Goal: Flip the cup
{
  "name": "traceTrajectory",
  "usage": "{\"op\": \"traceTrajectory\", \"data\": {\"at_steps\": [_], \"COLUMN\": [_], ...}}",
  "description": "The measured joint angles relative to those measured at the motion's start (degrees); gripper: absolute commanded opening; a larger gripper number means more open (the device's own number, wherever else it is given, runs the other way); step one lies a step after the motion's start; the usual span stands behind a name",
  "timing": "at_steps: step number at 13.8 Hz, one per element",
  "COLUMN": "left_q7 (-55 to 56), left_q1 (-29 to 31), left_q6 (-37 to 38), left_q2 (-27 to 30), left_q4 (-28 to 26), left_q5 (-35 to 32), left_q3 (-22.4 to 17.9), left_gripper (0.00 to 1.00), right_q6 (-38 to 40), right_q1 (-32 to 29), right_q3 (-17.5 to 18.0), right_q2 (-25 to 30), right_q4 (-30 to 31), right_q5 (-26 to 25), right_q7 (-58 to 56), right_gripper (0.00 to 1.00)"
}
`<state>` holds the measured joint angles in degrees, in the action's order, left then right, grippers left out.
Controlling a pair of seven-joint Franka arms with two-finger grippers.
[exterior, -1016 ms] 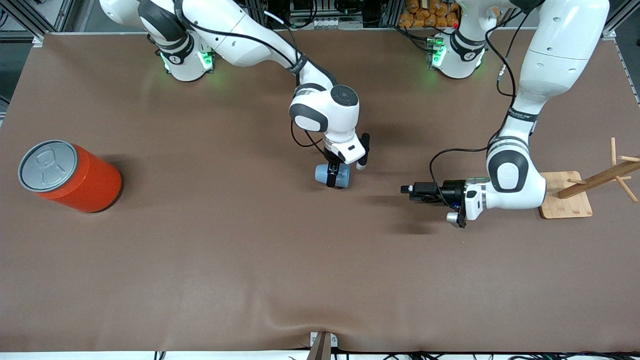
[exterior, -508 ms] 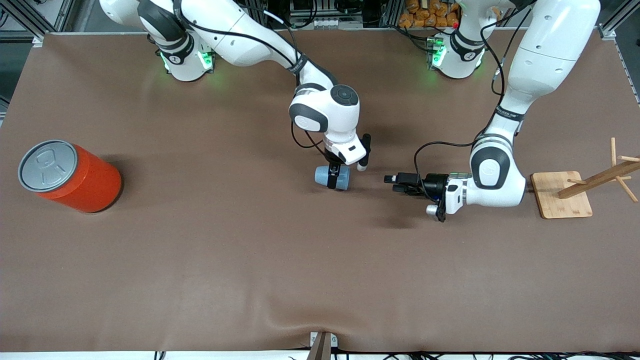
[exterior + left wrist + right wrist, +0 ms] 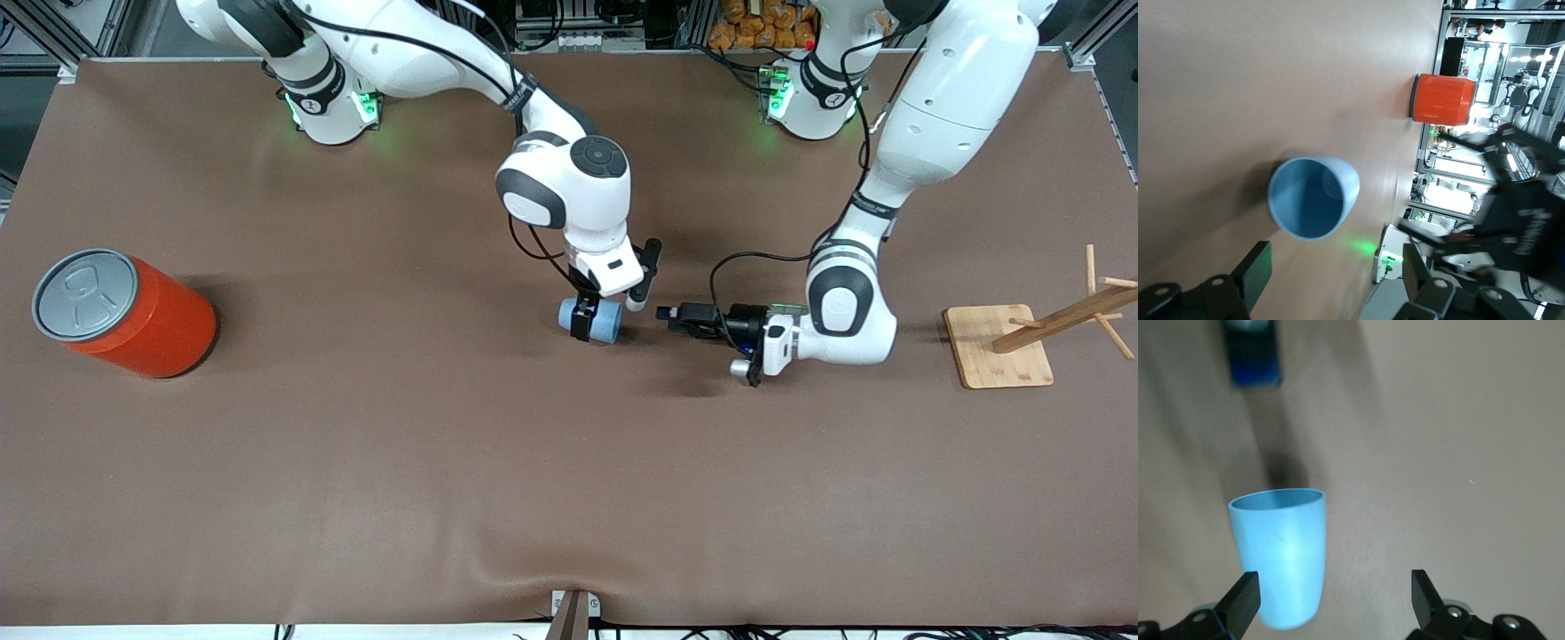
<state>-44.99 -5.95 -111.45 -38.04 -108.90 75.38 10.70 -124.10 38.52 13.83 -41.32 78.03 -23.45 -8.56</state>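
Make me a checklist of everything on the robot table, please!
Surface: brown cloth covers the table, with a small ripple at the edge nearest the front camera.
Job's things: cup lies on its side mid-table, mouth toward the left arm's end.
Clutter: orange can at the right arm's end; wooden rack at the left arm's end.
Grippers: right gripper open, above the cup; left gripper open, level beside the cup's mouth.
Cables: black leads loop along both wrists.
Surroundings: shelving past the table's edge.

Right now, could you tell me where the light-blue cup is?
The cup lies on its side near the table's middle, under the open right gripper. Its mouth faces the left gripper, which is close beside it.
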Motion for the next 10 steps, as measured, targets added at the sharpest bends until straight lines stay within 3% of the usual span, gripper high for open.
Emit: {"op": "traceTrajectory", "data": {"at_steps": [4,8,9,10], "left_q7": [-1.51,-2.01,-2.01,-2.01], "left_q1": [-3.05,-5.39,-5.93,-6.49], "left_q6": [-2.42,-3.86,-3.99,-4.17], "left_q2": [-1.39,-2.94,-3.25,-3.51], "left_q4": [0.45,0.66,0.68,0.69], "left_q5": [5.06,7.01,7.20,7.41], "left_q3": [0.00,0.02,0.02,0.04], "left_gripper": [0.82,0.73,0.70,0.58], "right_q6": [15.32,20.01,22.99,25.62], "right_q1": [-4.75,-16.17,-18.73,-21.05], "right_q3": [-0.08,-0.25,-0.29,-0.40], "right_q2": [4.24,9.52,11.24,12.98], "right_q4": [-8.47,-10.68,-10.93,-11.01], "right_q5": [3.43,8.08,8.39,8.50], "right_q7": [0.01,-0.21,-0.29,-0.25], "right_gripper": [1.00,1.00,1.00,1.00]}}
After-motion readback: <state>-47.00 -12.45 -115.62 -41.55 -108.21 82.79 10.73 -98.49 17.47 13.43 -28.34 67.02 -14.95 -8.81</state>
